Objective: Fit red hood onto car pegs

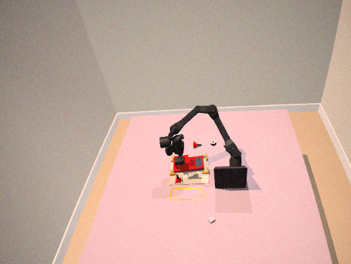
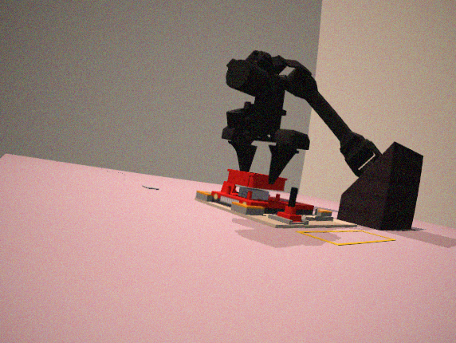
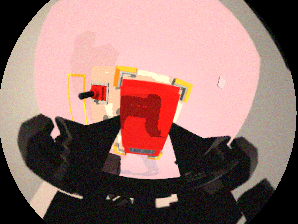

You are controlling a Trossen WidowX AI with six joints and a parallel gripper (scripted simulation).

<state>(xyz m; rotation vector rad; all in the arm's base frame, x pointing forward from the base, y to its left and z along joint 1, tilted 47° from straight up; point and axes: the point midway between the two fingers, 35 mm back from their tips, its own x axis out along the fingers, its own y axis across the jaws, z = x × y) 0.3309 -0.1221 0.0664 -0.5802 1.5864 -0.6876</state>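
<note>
The hand [image 2: 261, 175] is gripping the red hood [image 2: 257, 179] between its widely spread fingers, holding it directly beneath itself over the chassis [image 2: 255, 199] in the jig [image 2: 279, 220], near the counter's [image 2: 119, 259] middle.

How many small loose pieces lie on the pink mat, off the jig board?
3: a red-and-black piece and a white ring beyond the jig, a pale block nearer the camera. The arm may hide others.
</note>
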